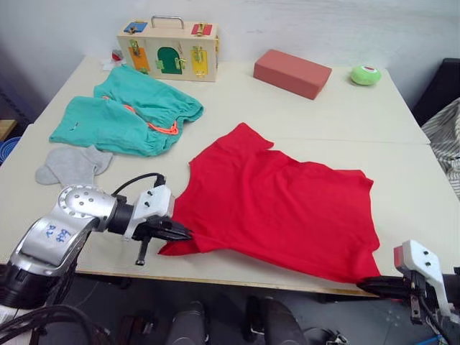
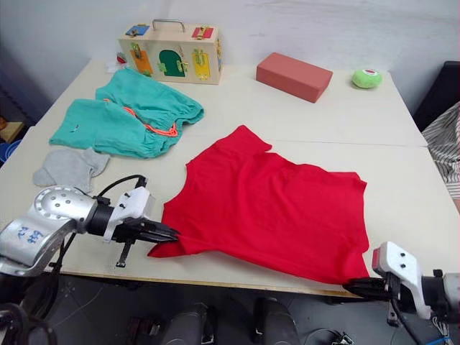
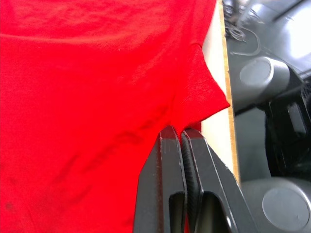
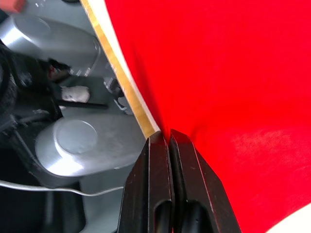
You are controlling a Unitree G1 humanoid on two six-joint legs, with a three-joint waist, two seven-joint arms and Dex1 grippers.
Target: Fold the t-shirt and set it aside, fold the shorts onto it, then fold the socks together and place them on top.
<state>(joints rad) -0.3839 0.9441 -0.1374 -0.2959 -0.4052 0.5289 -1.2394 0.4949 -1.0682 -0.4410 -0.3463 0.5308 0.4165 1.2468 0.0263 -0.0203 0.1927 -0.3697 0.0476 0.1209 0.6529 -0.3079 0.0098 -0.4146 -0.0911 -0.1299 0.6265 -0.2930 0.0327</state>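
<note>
While the t-shirt [image 1: 280,205] lies spread flat on the front part of the bench [image 1: 316,118], we see both tools at its near edge. Our left tool [image 1: 183,233] is clenched on the t-shirt's near-left corner, close to the front edge of the bench; in the left wrist view its fingers [image 3: 167,160] are pressed together with red cloth between them. Our right tool [image 2: 357,285] is at the near-right corner of the t-shirt, where the cloth reaches the front edge of the bench. In the right wrist view its fingers [image 4: 160,155] are closed together at the edge of the red cloth, so it is grasping the t-shirt there too.

We find the shorts [image 1: 129,115] on the left side of the bench, behind the t-shirt and apart from it, with the orange drawstring [image 1: 164,129] lying on top. The socks [image 1: 74,164] lie just in front of the shorts, near the left edge of the bench, a little to the left of the t-shirt and not touching it.

At the back of the bench stands a wooden latch box [image 1: 169,49], just behind the shorts. To its right lie a salmon-red block [image 1: 292,72] and a green round object [image 1: 366,75]. A grey-white striped fabric [image 1: 447,140] is beside the bench on the right.
</note>
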